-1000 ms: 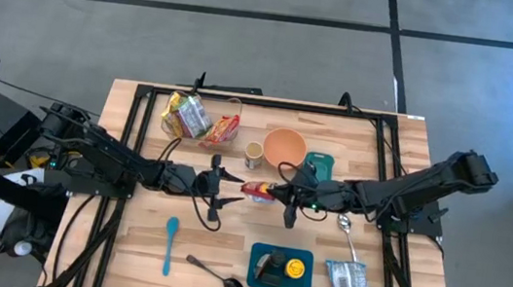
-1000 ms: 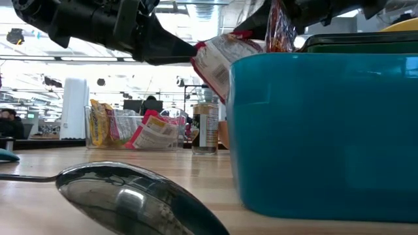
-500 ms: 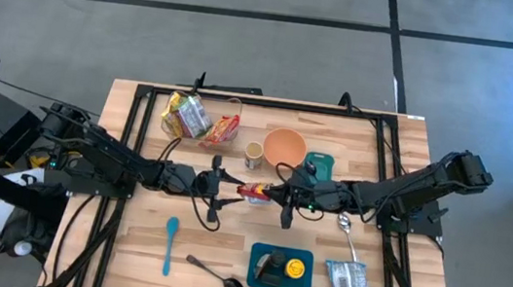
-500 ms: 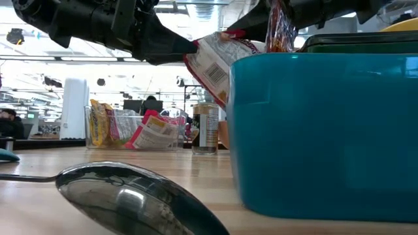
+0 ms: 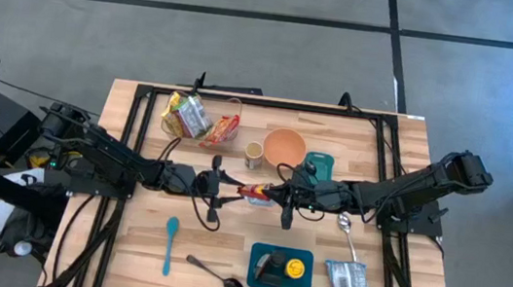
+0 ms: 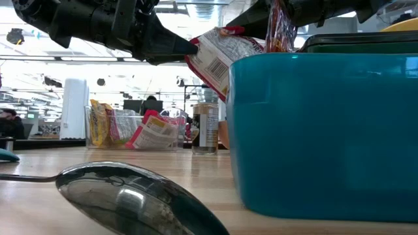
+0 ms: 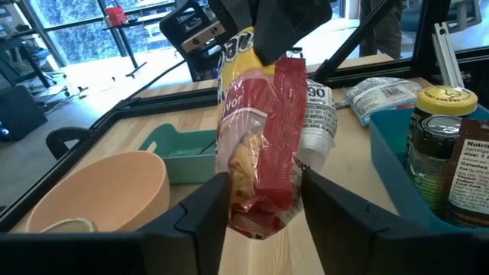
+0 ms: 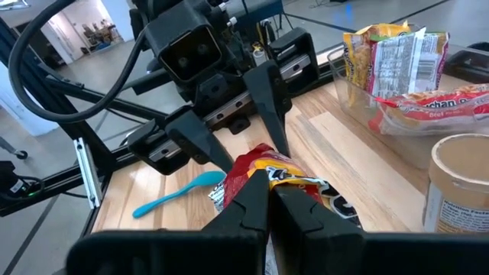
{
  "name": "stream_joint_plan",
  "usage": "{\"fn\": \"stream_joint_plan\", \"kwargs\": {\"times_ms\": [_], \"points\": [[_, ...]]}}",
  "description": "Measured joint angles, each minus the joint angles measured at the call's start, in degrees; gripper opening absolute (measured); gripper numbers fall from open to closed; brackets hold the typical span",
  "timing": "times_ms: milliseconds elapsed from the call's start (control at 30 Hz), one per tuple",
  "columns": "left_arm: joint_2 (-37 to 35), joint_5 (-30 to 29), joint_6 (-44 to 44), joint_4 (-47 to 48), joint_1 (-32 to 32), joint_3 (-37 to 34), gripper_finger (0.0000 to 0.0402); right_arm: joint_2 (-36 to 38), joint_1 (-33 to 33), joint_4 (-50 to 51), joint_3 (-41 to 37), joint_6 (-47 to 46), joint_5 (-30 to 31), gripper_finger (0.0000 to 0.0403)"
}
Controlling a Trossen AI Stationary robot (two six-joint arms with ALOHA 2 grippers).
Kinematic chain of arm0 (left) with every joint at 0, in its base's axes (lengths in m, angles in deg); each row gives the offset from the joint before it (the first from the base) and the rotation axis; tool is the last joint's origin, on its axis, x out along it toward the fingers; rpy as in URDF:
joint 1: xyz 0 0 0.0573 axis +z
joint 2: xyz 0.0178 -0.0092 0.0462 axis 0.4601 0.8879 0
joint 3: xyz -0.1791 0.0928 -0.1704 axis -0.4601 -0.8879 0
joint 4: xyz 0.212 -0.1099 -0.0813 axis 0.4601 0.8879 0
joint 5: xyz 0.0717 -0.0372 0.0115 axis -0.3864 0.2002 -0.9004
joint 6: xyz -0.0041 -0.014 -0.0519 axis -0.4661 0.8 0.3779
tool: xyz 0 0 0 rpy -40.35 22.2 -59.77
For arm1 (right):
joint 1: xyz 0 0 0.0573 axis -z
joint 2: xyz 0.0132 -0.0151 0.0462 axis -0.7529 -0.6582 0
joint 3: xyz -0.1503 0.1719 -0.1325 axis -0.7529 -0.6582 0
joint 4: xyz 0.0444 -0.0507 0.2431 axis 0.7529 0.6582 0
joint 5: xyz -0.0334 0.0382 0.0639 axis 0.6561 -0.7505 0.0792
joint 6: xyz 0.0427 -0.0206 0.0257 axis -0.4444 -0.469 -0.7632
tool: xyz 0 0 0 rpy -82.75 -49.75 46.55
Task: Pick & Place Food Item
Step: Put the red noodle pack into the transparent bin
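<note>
Snack packet (image 5: pixel 255 192) hangs mid-table, right fingers (image 8: pixel 252 200) clamped on one end, left fingers (image 7: pixel 206 210) flanking the other.
</note>
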Motion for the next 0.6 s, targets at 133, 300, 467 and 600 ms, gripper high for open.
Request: {"fn": "stream_joint_plan", "kwargs": {"times_ms": [133,300,467,600], "points": [[-0.02,0.0,0.01,0.01,0.0,0.0,0.0136,0.0,0.0,0.11,0.0,0.1,0.0,0.0],[-0.02,0.01,0.0,0.0,0.0,0.0,0.0107,0.0,0.0,0.15,0.0,0.11,0.0,0.0],[-0.02,0.01,0.0,0.0,0.0,0.0,0.008,0.0,0.0,0.17,0.0,0.09,-0.01,0.0],[-0.02,0.03,0.0,0.0,0.0,0.0,0.0057,0.0,0.0,0.27,0.0,0.09,0.0,0.0]]}}
